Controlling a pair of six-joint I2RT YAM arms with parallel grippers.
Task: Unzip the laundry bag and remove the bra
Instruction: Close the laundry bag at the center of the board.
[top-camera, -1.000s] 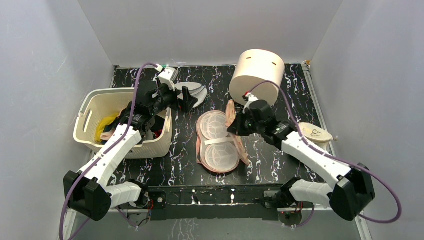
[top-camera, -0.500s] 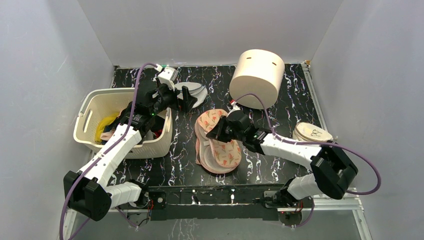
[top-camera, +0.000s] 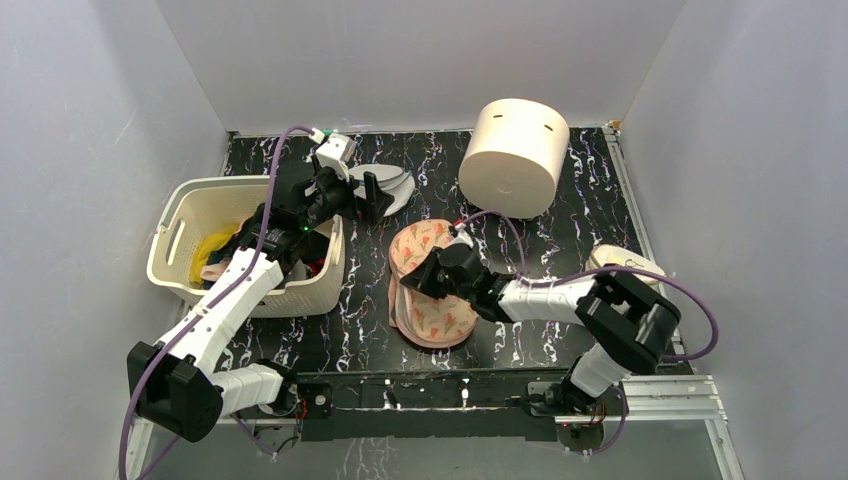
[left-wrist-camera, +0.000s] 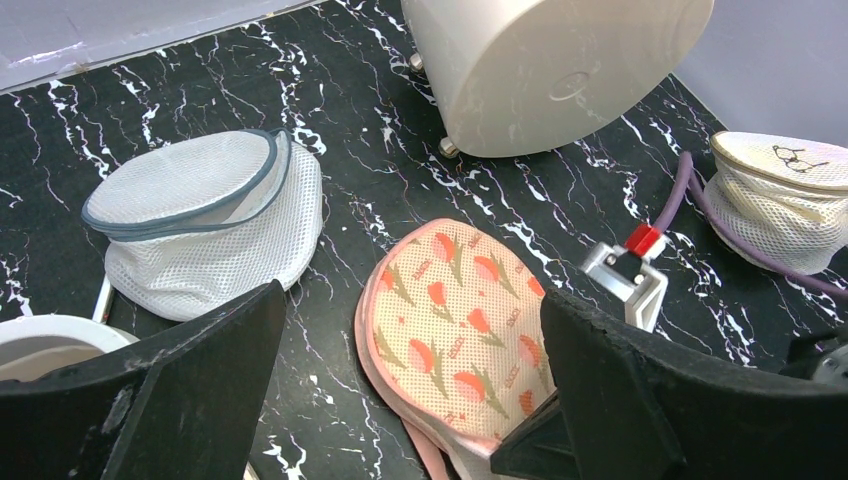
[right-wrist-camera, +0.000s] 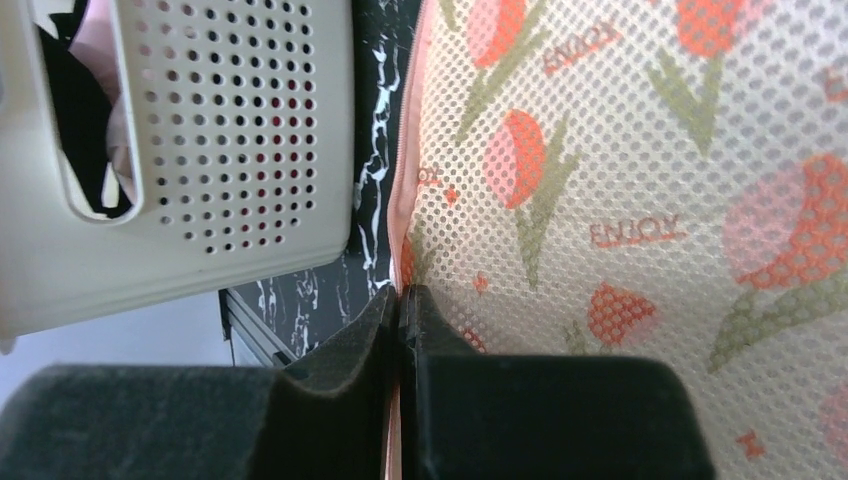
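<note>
The laundry bag (top-camera: 432, 288) lies mid-table with its flowered lid folded over the lower half, flower print up. It also shows in the left wrist view (left-wrist-camera: 455, 330) and fills the right wrist view (right-wrist-camera: 620, 200). My right gripper (top-camera: 412, 282) is shut on the lid's pink zipper rim at the bag's left side, and its fingertips (right-wrist-camera: 425, 310) pinch the rim. My left gripper (top-camera: 375, 196) hangs open and empty above the back of the table, its jaws wide apart (left-wrist-camera: 410, 295). No bra shows plainly. Dark fabric (right-wrist-camera: 75, 120) lies in the basket, and I cannot tell what it is.
A cream perforated basket (top-camera: 178, 205) with mixed clothes stands left of the bag. A round grey-white mesh bag (top-camera: 397, 186) lies at the back. A cream drum (top-camera: 513, 155) stands at the back right. A round cream mesh pouch (top-camera: 625, 262) lies at the right.
My right gripper has swung the flowered lid from standing open on the right over to the left, covering the pale mesh lining. The left arm has not moved.
</note>
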